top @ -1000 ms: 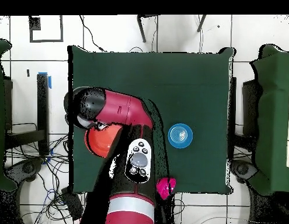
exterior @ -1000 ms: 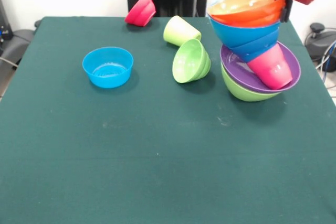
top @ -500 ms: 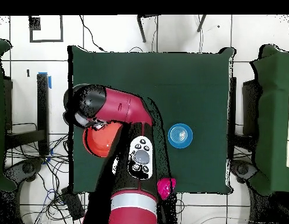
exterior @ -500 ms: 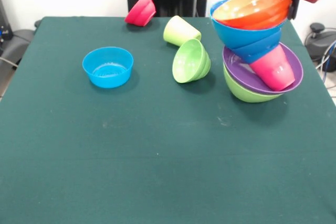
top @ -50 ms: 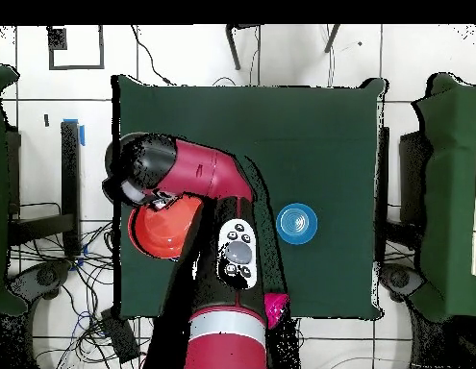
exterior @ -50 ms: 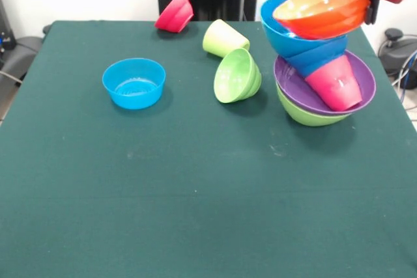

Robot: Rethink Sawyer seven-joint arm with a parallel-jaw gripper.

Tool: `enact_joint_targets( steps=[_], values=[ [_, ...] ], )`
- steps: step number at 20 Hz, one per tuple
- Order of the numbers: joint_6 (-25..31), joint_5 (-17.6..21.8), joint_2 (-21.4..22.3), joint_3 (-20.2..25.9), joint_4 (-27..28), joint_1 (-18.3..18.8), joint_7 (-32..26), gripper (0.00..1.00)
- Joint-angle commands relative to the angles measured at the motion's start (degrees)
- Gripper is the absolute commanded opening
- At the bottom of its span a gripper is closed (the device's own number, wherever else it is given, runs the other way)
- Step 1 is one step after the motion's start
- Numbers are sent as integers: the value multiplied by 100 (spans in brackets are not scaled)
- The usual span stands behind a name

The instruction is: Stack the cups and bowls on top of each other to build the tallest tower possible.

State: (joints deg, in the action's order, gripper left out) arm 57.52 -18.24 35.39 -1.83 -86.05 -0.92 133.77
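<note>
From the front, my claw [exterior @ -50 ms: 370, 6] pinches the rim of the orange bowl [exterior @ -50 ms: 322, 10], which has tipped steeper and slid toward the bench's [exterior @ -50 ms: 195, 193] edge since a second ago, so the tower [exterior @ -50 ms: 319, 63] leans and could spill. From overhead, my arm [top @ -50 ms: 188, 173] hides most of it, the orange bowl [top @ -50 ms: 160, 231] having edged outward.

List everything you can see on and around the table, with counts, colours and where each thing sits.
table: one, dark green cloth.
tower: one, front view right; lime-green bowl, purple bowl, red cup, blue bowls, tilted orange bowl on top.
light blue bowl: one, upright, left.
small green bowl: one, on its side, centre.
green cup: one, on its side, behind it.
pink-red bowl: one, tipped, far edge.
arm: one, red and black, over the tower.
</note>
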Motion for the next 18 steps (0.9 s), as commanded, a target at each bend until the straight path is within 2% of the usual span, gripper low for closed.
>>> enact_joint_targets(
  steps=[1, 18],
  values=[
    [170, -80, -70, 715, 285, 123, 76, 0],
    [17, 21, -44, 827, 160, 190, 3, 0]
  ],
)
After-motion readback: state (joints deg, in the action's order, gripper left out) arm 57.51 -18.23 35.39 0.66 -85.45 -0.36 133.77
